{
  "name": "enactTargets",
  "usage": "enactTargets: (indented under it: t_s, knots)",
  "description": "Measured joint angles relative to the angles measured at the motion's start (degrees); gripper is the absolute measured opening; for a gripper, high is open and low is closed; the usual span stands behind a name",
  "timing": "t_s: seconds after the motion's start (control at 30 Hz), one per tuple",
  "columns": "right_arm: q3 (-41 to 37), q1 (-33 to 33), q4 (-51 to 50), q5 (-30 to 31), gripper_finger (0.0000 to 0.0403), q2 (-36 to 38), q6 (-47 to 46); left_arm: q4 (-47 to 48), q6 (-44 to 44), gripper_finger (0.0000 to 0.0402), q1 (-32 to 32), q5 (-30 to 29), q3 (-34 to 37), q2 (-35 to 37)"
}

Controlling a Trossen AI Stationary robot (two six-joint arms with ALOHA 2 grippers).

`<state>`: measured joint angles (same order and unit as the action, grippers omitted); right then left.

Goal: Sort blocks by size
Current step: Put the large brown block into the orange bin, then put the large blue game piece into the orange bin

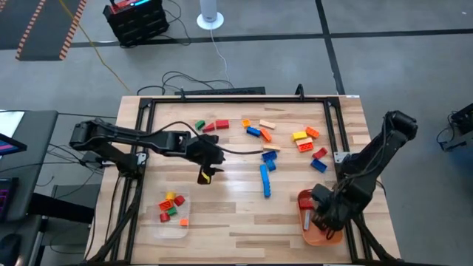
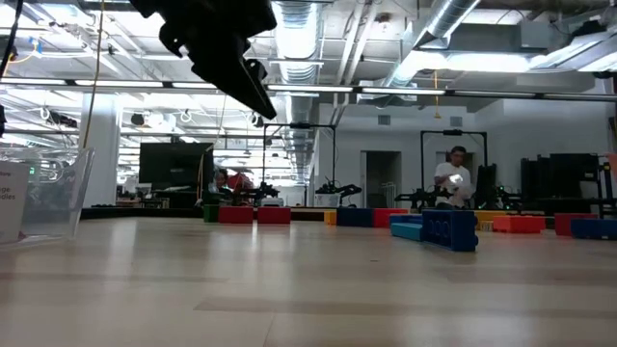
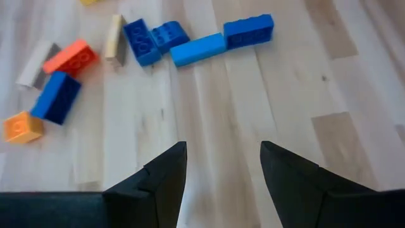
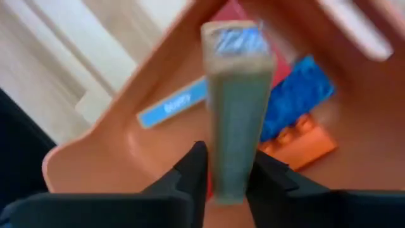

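Loose blocks (image 1: 284, 140) in red, blue, yellow, orange, green and tan lie across the table's far middle and right. My left gripper (image 3: 223, 168) is open and empty above bare wood, near a row of blue blocks (image 3: 197, 49); it also shows in the high view (image 1: 209, 171). My right gripper (image 4: 229, 180) is over the orange tray (image 1: 307, 199) at the near right. It is shut on a long grey-tan bar (image 4: 237, 95). Blue (image 4: 297, 95), orange (image 4: 297, 145) and red (image 4: 235, 14) blocks lie in that tray. My right gripper pinches the long bar between its two fingers at its far, lower end, one finger on each long side. The bar slants up from the fingertips toward the wrist, its free end raised above the orange tray.
A clear plastic tray (image 1: 159, 222) at the near left holds several small red, yellow, green and orange blocks. A black frame (image 1: 236, 100) borders the table's far side and both flanks. Bare wood lies in the table's near middle. People show in the room beyond (image 2: 451, 178).
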<state>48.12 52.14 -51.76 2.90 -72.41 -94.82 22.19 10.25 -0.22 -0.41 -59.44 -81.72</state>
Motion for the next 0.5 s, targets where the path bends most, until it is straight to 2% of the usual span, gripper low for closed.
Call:
enactTargets:
  t_s: [0.17,0.27,0.37,0.5]
  knots:
    - [1.82,-1.38,-1.59,-3.46,0.0182,0.49,-1.28,-0.56,0.39,0.0195,-0.04,-2.22,0.00,-0.06]
    - [6.37,-2.97,-5.34,-3.18,0.0192,0.31,1.80,-1.10,0.45,0.0195,-0.24,-2.44,-0.01,0.54]
    - [12.11,-5.89,-9.02,2.17,0.0188,-0.42,10.56,-1.30,2.11,0.0195,-1.17,-4.45,-0.07,0.68]
    - [16.76,-13.85,-10.65,11.28,0.0172,-2.98,27.21,-0.72,4.36,0.0195,-2.52,-10.61,-0.07,0.77]
